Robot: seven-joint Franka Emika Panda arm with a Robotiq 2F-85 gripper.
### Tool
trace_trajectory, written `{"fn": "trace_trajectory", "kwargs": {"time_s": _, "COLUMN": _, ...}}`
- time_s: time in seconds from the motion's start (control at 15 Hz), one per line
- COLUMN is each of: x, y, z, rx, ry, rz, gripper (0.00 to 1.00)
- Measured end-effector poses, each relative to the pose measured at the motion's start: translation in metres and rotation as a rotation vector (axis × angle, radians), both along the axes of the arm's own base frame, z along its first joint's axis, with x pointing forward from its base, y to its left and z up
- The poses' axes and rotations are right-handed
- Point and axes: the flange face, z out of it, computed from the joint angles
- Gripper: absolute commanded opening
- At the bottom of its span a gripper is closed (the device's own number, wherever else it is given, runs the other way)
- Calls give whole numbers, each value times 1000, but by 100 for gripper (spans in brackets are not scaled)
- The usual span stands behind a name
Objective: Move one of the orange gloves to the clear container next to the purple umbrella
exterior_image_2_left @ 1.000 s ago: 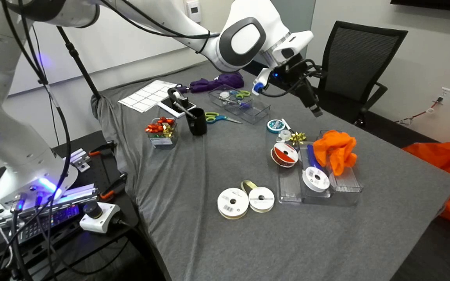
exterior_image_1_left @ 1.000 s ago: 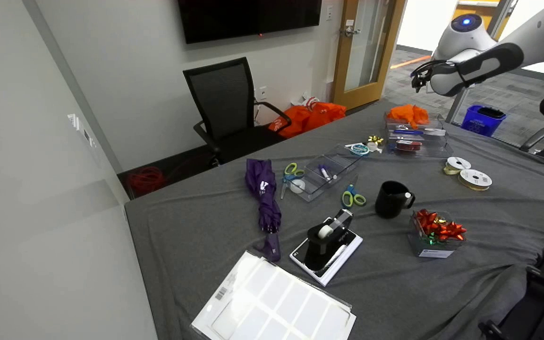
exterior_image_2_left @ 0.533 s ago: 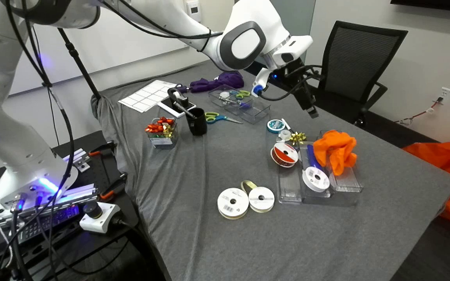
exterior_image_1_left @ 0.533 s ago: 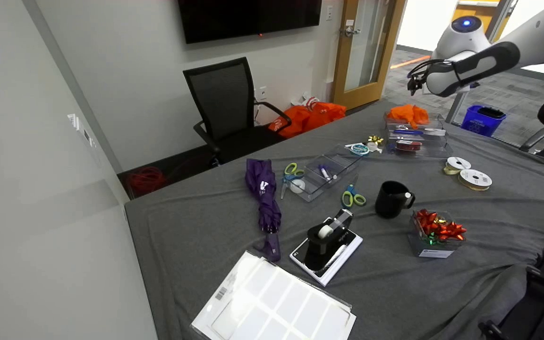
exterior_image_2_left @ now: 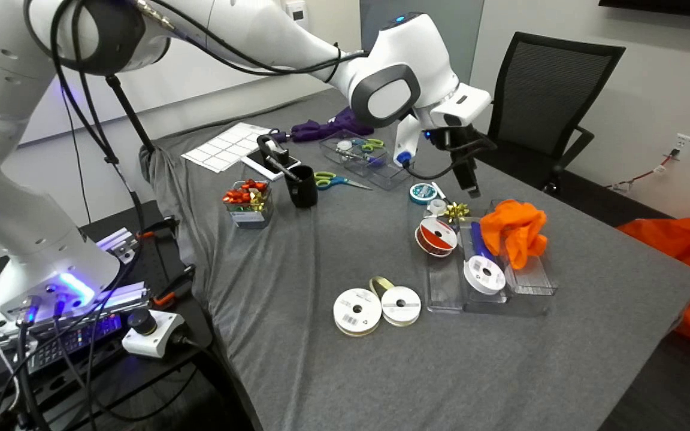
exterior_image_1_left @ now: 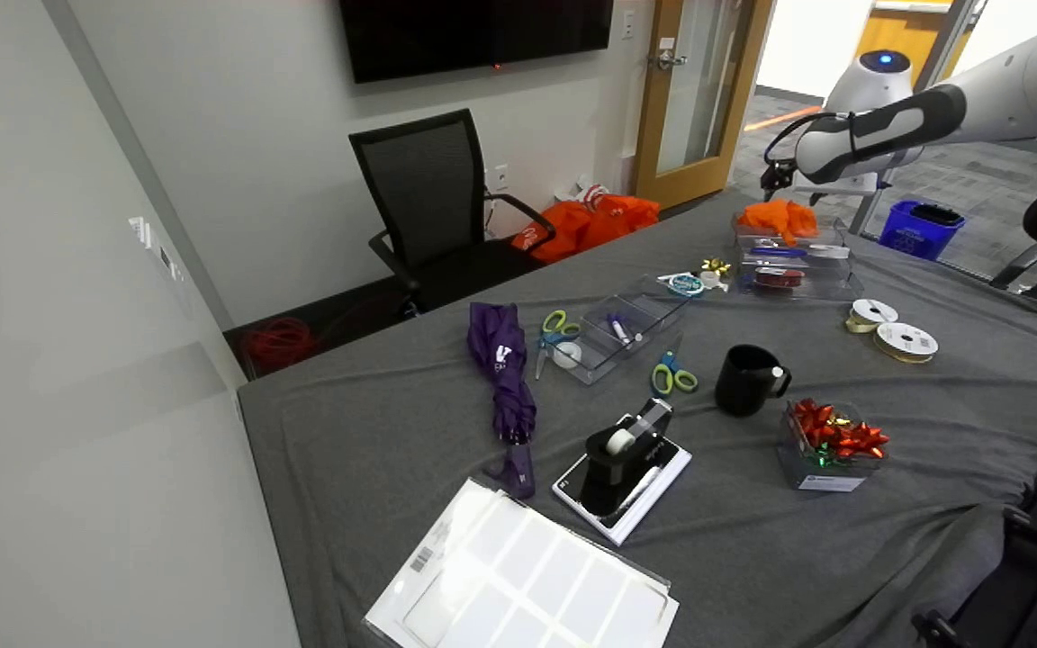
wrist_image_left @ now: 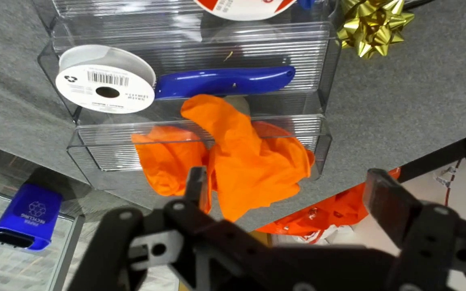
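Orange gloves lie bunched over one end of a clear divided tray (exterior_image_2_left: 444, 293). In the wrist view one orange glove (wrist_image_left: 253, 169) drapes over the tray's wall, beside another orange piece (wrist_image_left: 168, 157). They also show in both exterior views (exterior_image_1_left: 780, 219) (exterior_image_2_left: 514, 230). My gripper (wrist_image_left: 287, 180) is open and empty, above and apart from the gloves; in an exterior view its fingers (exterior_image_2_left: 471, 190) point down beyond the tray. The purple umbrella (exterior_image_1_left: 502, 360) lies folded on the table. The clear container (exterior_image_1_left: 640, 299) beside it has a purple-and-white marker inside.
Blue-green scissors (exterior_image_1_left: 670, 376), a black mug (exterior_image_1_left: 743, 382), a tape dispenser (exterior_image_1_left: 613, 463) and a box of bows (exterior_image_1_left: 829, 450) stand near the container. Ribbon spools (exterior_image_2_left: 357, 310) lie near the tray. A white spool (wrist_image_left: 105, 89) and blue-handled tool (wrist_image_left: 225, 81) lie in the tray.
My arm has lowered and shifted; in one exterior view the gripper moves down and slightly left, and in the other also left and down. The gloves and other table objects have not moved.
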Motion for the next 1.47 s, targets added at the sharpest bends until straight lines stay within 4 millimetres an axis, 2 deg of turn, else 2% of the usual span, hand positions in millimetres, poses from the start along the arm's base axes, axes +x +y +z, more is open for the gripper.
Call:
{"fn": "trace_trajectory", "kwargs": {"time_s": 0.4, "x": 13, "y": -12, "z": -24, "rx": -24, "ry": 17, "rz": -27, "gripper": 100}}
{"fn": "trace_trajectory", "kwargs": {"time_s": 0.93, "x": 26, "y": -17, "z": -65, "rx": -59, "ry": 13, "rz": -64, "gripper": 100}}
{"fn": "trace_trajectory", "kwargs": {"time_s": 1.47, "x": 29, "y": -27, "z": -81, "rx": -126, "ry": 22, "rz": -89, "gripper": 100}}
